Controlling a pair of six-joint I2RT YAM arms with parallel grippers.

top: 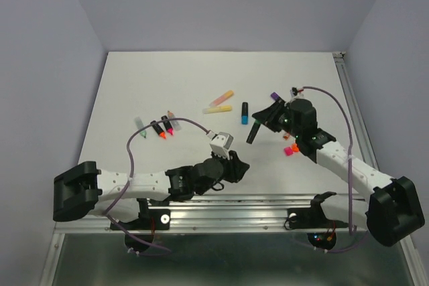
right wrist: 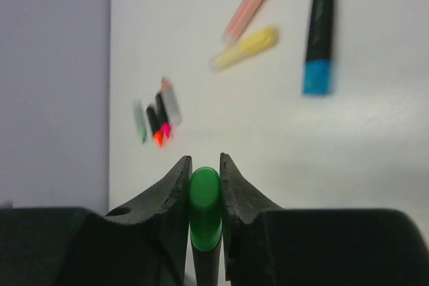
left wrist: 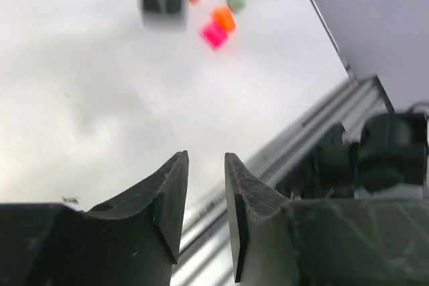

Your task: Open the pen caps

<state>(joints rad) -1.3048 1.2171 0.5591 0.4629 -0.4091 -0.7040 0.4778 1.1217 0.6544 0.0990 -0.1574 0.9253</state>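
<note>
Clamped tight on green pen cap (right wrist: 204, 209) with right tool (right wrist: 204, 165), blue-capped marker (right wrist: 319, 41) at 1 o'clock. Holding nothing in left tool (left wrist: 206, 159), cracked slightly apart over bench (left wrist: 87, 98). Loose pink cap (left wrist: 214, 34) at 12 o'clock.

Left arm (top: 144, 182) and right arm (top: 342, 162): white link shells, black joint housings, a chunky black block at each outer end. A purple cable (top: 131, 145) loops off the left arm, and another (top: 346, 125) off the right. Grey-white camera box (top: 220, 142) on the left wrist. Left gripper (left wrist: 206, 159) and right gripper (right wrist: 204, 160): matte black curved wedge fingers, with a small round hole in one finger each.
</note>
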